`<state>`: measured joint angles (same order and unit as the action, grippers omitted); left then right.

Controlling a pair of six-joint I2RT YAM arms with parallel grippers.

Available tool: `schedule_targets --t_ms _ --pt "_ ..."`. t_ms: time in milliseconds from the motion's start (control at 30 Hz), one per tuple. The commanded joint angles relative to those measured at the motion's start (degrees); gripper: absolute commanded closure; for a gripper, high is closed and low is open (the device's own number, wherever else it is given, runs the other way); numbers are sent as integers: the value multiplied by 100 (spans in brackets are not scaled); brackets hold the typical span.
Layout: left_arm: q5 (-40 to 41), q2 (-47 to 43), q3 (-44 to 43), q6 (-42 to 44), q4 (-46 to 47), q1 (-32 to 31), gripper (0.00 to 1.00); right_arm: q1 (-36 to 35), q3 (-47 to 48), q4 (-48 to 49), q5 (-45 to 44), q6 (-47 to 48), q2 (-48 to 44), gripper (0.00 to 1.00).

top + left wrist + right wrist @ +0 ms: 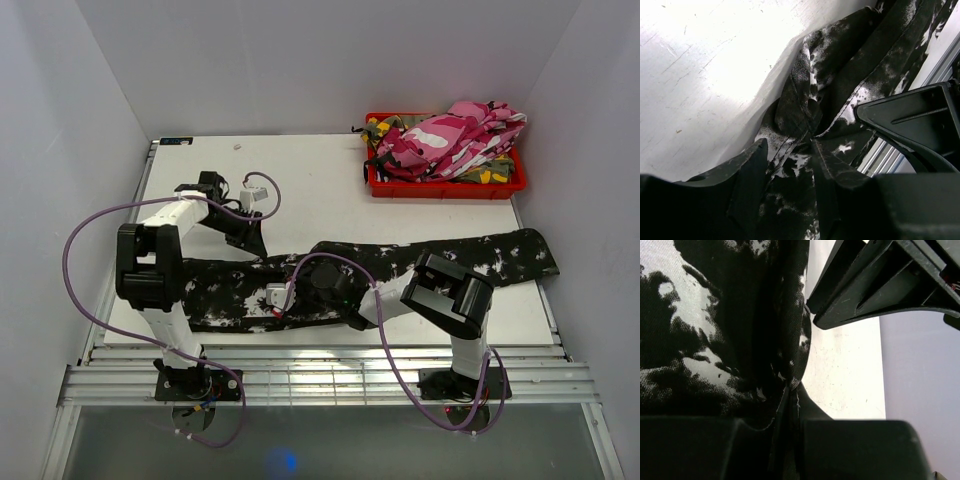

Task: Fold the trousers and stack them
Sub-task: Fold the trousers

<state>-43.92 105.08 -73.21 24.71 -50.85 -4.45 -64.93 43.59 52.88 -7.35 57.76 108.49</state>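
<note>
Since the black-and-white trousers (500,255) lie stretched left to right across the near half of the tabletop (300,190), their long axis runs crosswise in front of both arms. The left claw (253,245) is closing on bunched cloth on the far edge, and the right claw (292,300) is pressed together on the same edge just beside it. Most of the length trails rightward from both, so the right arm is nearer that free end.

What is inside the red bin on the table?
Pink-white camouflage trousers are piled on top, rising above the rim of the red bin. Green-yellow camouflage trousers show beneath them at the left. Anything lower, and the bin's floor, is covered.
</note>
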Motion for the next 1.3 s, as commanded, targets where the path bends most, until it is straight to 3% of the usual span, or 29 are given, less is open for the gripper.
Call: schedule_targets --t_ms 0,133,267,367,467,533,567,600,633,700,767,833,900,1000,1100,1167,1267 --pt "-195 48 61 -36 67 -47 50 -38 -53 416 -29 51 -12 92" --pt "-371 101 105 -19 -56 -56 53 -38 -44 425 -91 34 23 92" --pt "-389 127 210 -80 -57 -65 51 -38 -62 486 -108 43 41 92" --pt "-424 92 246 -107 -13 -56 65 -38 -70 477 -91 34 41 92" --pt "-503 48 184 -133 22 -56 88 -38 17 338 -170 16 102 92" --pt "-512 -5 132 -203 110 -56 100 -38 140 162 -310 -80 129 77" --pt "-477 -13 36 -238 163 -56 100 -38 167 48 -363 -133 129 67" --pt "-407 -40 -17 -282 241 -47 100 -29 193 -14 -450 -220 111 44" --pt "-241 -57 -61 -369 451 -47 100 -20 176 -67 -451 -265 68 32" --pt "14 -84 -211 -423 681 -30 100 6 184 -365 -434 -396 -90 17" --pt "453 -49 -299 -502 1085 -30 100 76 272 -629 -381 -651 -283 14" --pt "621 109 -536 -432 1304 -21 100 155 421 -1260 -127 -1079 -407 13" --pt "736 345 -824 -327 1385 -30 100 305 685 -1953 364 -1458 -609 19" --pt "806 610 -1151 -248 1437 -21 100 498 1149 -2658 1345 -2223 -768 40" --pt "868 847 -1362 -151 1657 -30 100 718 1929 -3914 2454 -2830 -531 53" --pt "842 1014 -1494 -107 1815 -21 100 858 2327 -4802 2826 -3102 -94 56" --pt "894 1339 -1819 -168 1868 -21 100 1025 2400 -4885 3152 -3622 102 59"
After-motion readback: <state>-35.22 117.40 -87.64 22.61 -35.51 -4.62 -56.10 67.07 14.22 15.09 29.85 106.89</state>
